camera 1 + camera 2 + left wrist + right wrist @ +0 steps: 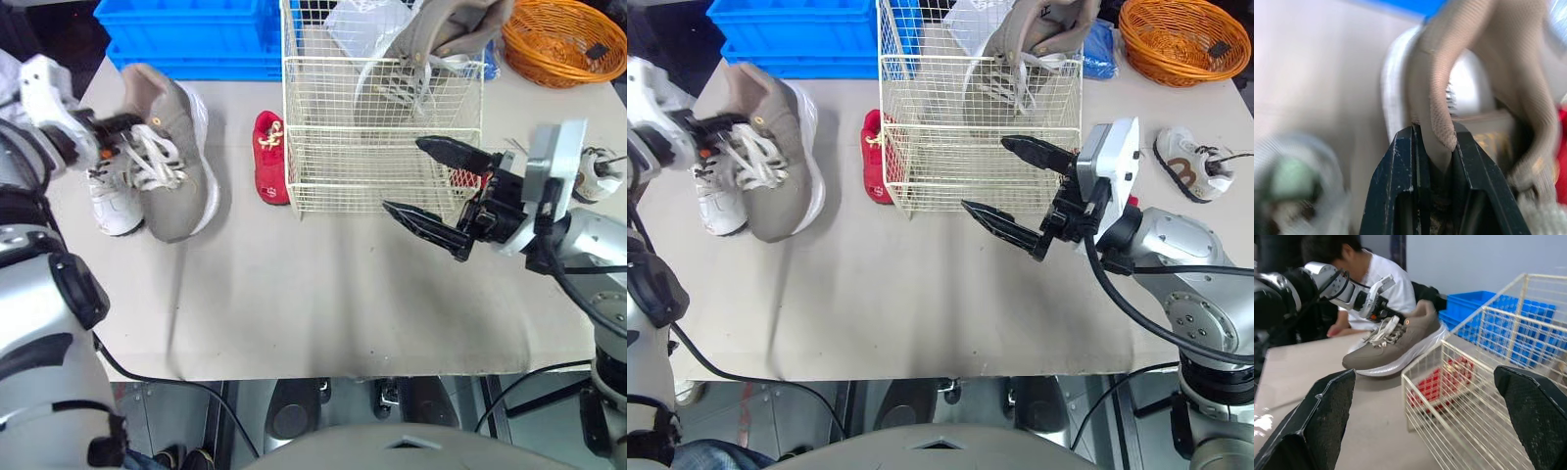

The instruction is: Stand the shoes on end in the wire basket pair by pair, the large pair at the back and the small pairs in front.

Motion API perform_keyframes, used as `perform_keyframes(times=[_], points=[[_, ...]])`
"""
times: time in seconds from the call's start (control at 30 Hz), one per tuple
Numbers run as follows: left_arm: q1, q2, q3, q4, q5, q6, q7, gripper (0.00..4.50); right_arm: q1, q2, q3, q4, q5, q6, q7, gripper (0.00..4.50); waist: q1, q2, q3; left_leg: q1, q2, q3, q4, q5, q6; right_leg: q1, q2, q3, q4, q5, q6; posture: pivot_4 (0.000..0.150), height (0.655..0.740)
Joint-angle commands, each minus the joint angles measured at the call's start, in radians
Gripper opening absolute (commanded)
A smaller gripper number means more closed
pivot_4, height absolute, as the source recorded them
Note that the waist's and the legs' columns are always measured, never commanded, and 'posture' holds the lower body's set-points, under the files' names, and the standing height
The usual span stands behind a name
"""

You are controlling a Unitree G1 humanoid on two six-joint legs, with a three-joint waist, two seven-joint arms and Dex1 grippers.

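My left gripper (120, 127) is shut on the collar of a large grey-brown shoe (174, 147) at the table's left; the left wrist view shows its fingers (1400, 186) pinching that fabric. The shoe's mate (431, 44) stands on end at the back of the white wire basket (377, 181). A small red shoe (271, 157) lies just left of the basket. Another red shoe (468, 179) shows partly behind my right gripper (431, 186), which hangs open and empty at the basket's front right corner. One small white shoe (113, 211) lies under the grey one, another (1190, 162) at the far right.
A blue crate (196, 34) sits at the back left and an orange wicker basket (568, 39) at the back right. A person (1376, 279) leans in beyond the table's left side. Bare table (323, 304) stretches in front of the wire basket.
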Motion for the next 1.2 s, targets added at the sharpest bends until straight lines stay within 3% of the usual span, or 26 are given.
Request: perform_keyframes(times=[0.03,0.23,0.47,0.83,1.2], points=[[0.033,0.012,0.155,-0.228,-0.099,-0.042,0.062,0.25,-0.030,-0.014,-0.037,0.011,0.029,-0.025,0.019,4.50,0.001,-0.001,0.000,0.000,0.000,0.000,0.000,0.000,0.000,0.000,0.000,0.000,0.000,0.000,0.000,0.150,0.6860],[0.035,-0.110,0.279,-0.511,-0.203,-0.134,0.201,0.25,-0.062,-0.017,-0.044,0.065,0.019,-0.048,0.044,4.50,0.010,-0.002,-0.001,0.000,0.000,-0.004,0.002,0.000,0.000,0.003,0.000,-0.004,0.000,0.000,0.000,0.150,0.6860],[-0.112,-0.308,0.220,-0.615,-0.239,-0.346,0.325,0.25,-0.089,-0.019,-0.062,0.108,-0.010,-0.090,0.049,4.50,0.028,-0.002,-0.001,0.000,-0.001,-0.004,0.002,0.000,0.000,0.004,0.000,-0.004,0.001,0.000,0.000,0.150,0.6860],[-0.406,-0.557,0.100,-0.293,-0.182,-0.827,0.344,0.25,-0.054,0.004,-0.084,0.090,-0.047,-0.135,-0.007,4.50,0.025,-0.002,-0.001,-0.001,-0.001,-0.005,0.002,0.000,0.000,0.003,0.000,-0.007,0.000,0.000,0.000,0.150,0.6860],[-0.486,-0.759,0.039,-0.033,-0.133,-1.178,0.342,0.25,0.034,0.012,-0.145,0.026,-0.035,-0.152,-0.089,4.50,0.029,-0.003,0.000,-0.004,-0.002,-0.006,0.002,0.000,0.000,0.003,0.000,-0.010,-0.001,0.000,0.000,0.150,0.6860]])
